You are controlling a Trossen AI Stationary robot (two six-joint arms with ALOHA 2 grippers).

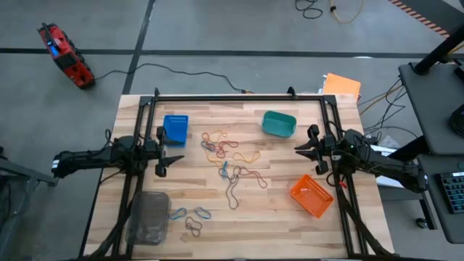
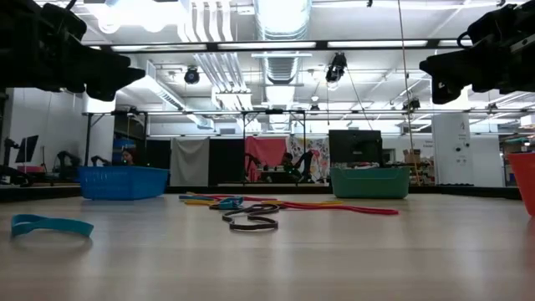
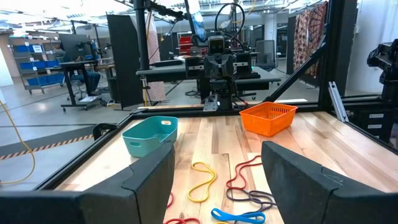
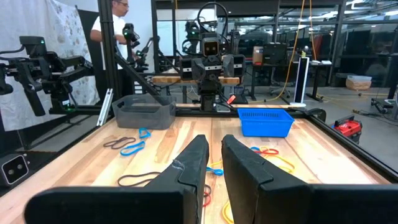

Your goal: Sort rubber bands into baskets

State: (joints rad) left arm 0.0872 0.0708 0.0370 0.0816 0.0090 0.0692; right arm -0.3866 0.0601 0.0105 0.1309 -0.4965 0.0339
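Many rubber bands [image 1: 228, 156] in red, yellow, blue, tan and dark colours lie loose on the middle of the wooden table, with a few more [image 1: 192, 217] at the near left. Four baskets stand around them: blue [image 1: 175, 128] far left, teal [image 1: 278, 123] far right, orange [image 1: 312, 196] near right, clear-grey [image 1: 148, 217] near left. My left gripper [image 1: 165, 152] hovers at the left side, open and empty, pointing toward the bands [image 3: 202, 180]. My right gripper [image 1: 299, 147] hovers at the right side, shut but for a narrow slit [image 4: 215, 146], and empty.
A black frame [image 1: 239, 97] runs along the table's far edge and sides. A flat orange sheet [image 1: 341, 85] lies past the far right corner. A person [image 4: 115, 25] stands in the room beyond the table's left side. Bare wood lies along the near edge [image 1: 254, 232].
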